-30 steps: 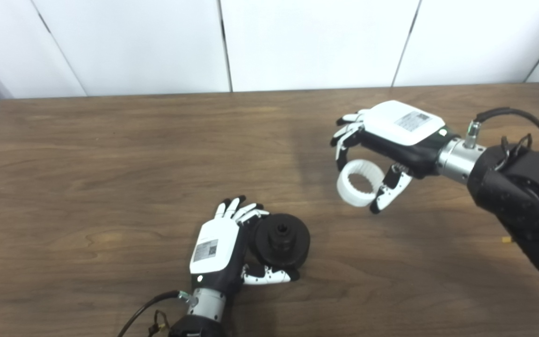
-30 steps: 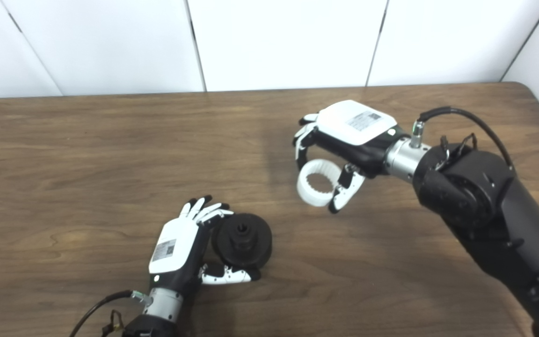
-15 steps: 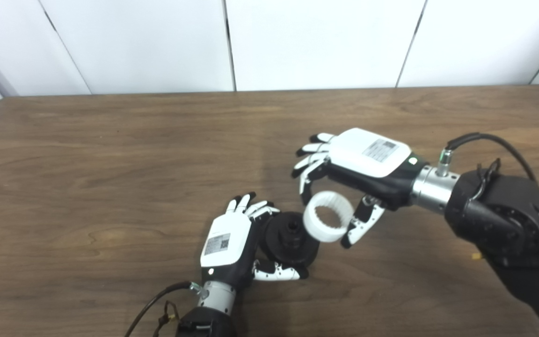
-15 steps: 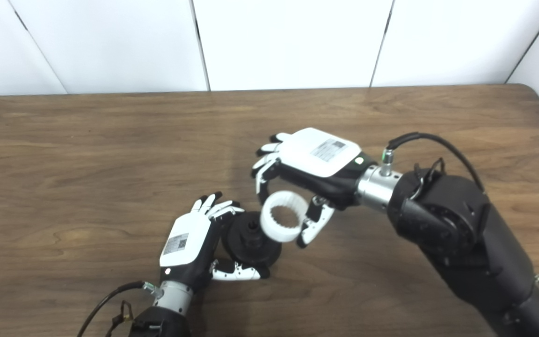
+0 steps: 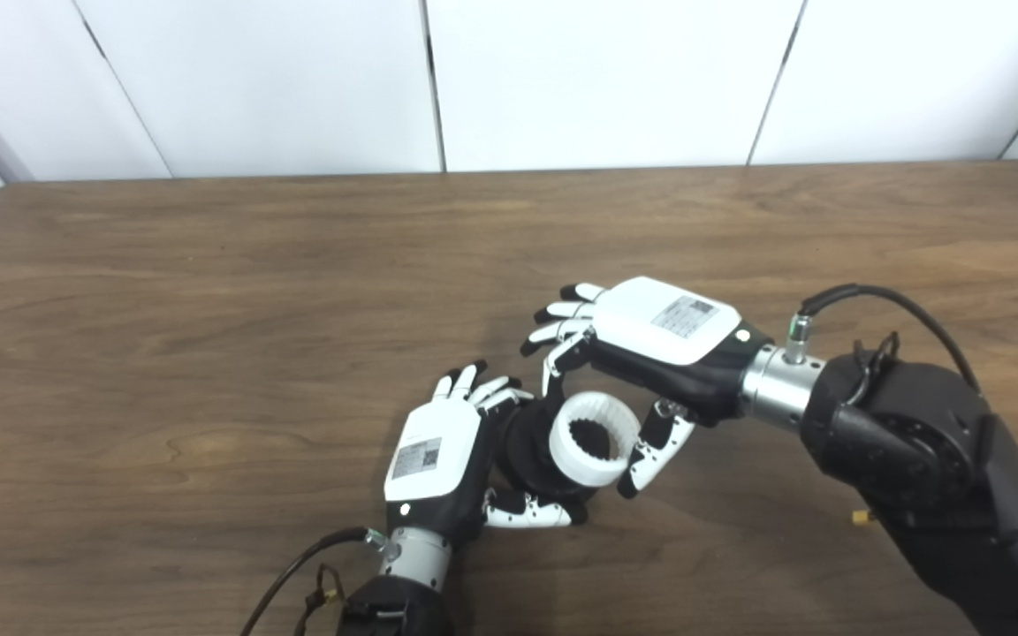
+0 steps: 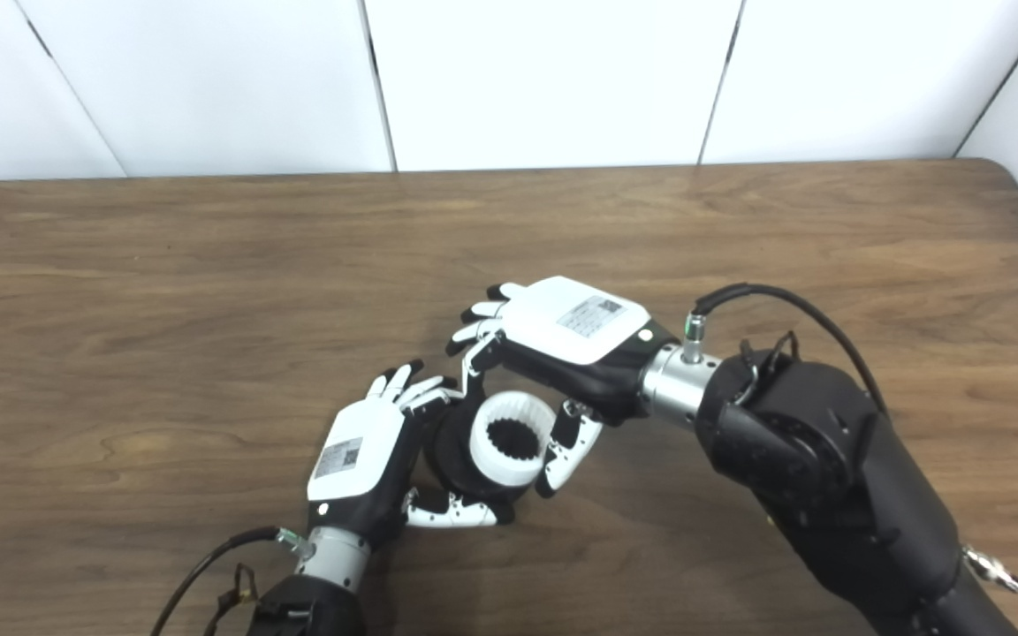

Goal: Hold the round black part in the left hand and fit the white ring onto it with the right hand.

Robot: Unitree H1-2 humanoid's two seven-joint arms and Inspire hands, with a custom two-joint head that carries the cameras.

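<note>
White wall panels stand behind your brown wooden bench (image 5: 208, 291), and both of your hands meet near its front middle. Your left hand (image 5: 434, 459) comes up from the lower edge, its white back turned toward the cameras, and its fingers (image 5: 474, 387) curl around the far side of the round black part (image 5: 522, 450) while the thumb runs along the near side below it; you have that part clasped, its face turned toward your right hand. Your right hand (image 6: 575, 340) reaches in from the right, palm down, with its fingers (image 6: 478, 331) bent over the top of the white ring (image 6: 509, 439) and the thumb (image 6: 566, 455) pressed on the ring's right side, so the ring is pinched between them. You can see the ring lying right over the face of the black part, its toothed inner wall visible and dark material showing through the opening. Whether the ring is fully seated on the part or only resting against it cannot be told from either eye view
</note>
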